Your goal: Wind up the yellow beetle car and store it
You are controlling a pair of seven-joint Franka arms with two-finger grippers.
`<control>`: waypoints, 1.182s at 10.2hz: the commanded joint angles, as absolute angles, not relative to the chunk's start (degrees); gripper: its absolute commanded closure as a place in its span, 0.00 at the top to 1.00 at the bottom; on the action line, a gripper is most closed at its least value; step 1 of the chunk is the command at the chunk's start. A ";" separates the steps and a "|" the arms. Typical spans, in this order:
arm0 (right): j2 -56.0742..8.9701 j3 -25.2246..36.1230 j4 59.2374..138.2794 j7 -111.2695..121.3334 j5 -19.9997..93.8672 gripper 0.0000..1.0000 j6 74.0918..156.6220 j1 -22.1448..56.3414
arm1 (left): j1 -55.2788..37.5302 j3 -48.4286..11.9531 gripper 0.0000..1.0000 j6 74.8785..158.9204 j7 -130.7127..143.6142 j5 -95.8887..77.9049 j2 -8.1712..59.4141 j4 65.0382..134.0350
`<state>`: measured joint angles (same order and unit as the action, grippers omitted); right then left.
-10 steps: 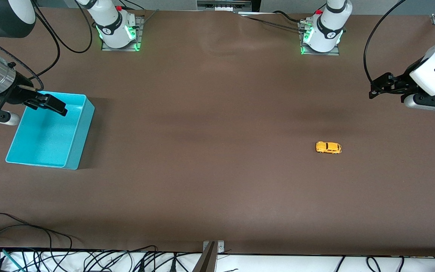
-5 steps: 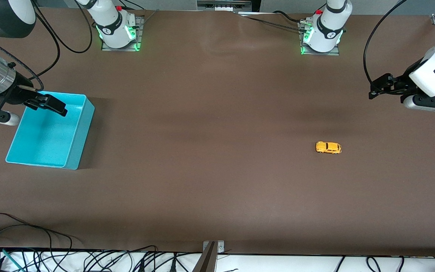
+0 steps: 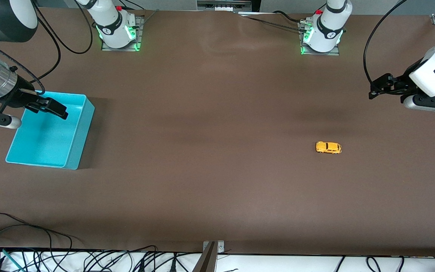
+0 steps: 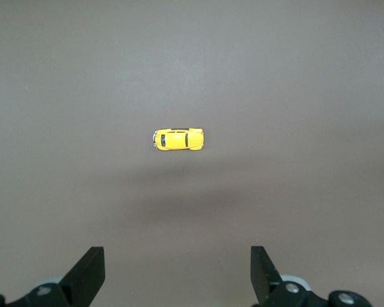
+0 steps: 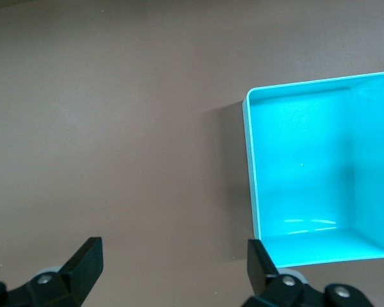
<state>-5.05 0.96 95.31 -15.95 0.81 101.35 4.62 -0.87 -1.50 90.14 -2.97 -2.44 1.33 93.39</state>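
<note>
Front view shows the yellow beetle car point(image 3: 328, 147) alone on the brown surface point(image 3: 210, 158), toward the left arm's end of the table and well apart from the blue bin point(image 3: 50, 130), which stands at the right arm's end; the car rests on its wheels with its long side across the view, so I judge that nothing of the task is done yet, neither the winding nor the storing; the left pincer point(image 3: 377, 90) hangs in the air high over the table, roughly above the car, and in the left wrist view its two fingers point(image 4: 89, 272) stand wide apart with nothing between them, the car point(image 4: 178, 139) lying ahead of them in the middle of that picture, which suggests the arm is aimed at the toy in order to come down on it; the right pincer point(image 3: 53, 108) hangs high over bare table beside the bin, also wide and empty in the right wrist view point(image 5: 173, 272), where the bin point(image 5: 253, 192) shows a bare bottom; this arm seems to wait there, probably because the car must end in this bin; since the toy is much smaller than the pincer, I think the grasp needs a careful centering across its narrow body.
</note>
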 commanded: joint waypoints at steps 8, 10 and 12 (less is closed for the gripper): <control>-5.98 0.88 94.66 -15.82 0.70 1.00 102.39 3.96 | -1.23 -1.23 1.00 89.12 -2.46 -1.14 2.37 91.41; -6.06 0.88 94.66 -15.82 0.70 1.00 102.39 3.96 | -1.23 -1.23 1.00 89.12 -2.46 -1.14 2.37 91.41; -6.24 0.88 94.66 -15.82 0.35 1.00 102.39 3.96 | -1.23 -1.23 1.00 89.12 -2.46 -1.14 2.37 91.41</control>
<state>-5.84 1.05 95.29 -15.94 0.81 102.34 4.30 -0.87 -1.49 90.14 -2.96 -2.44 1.38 93.39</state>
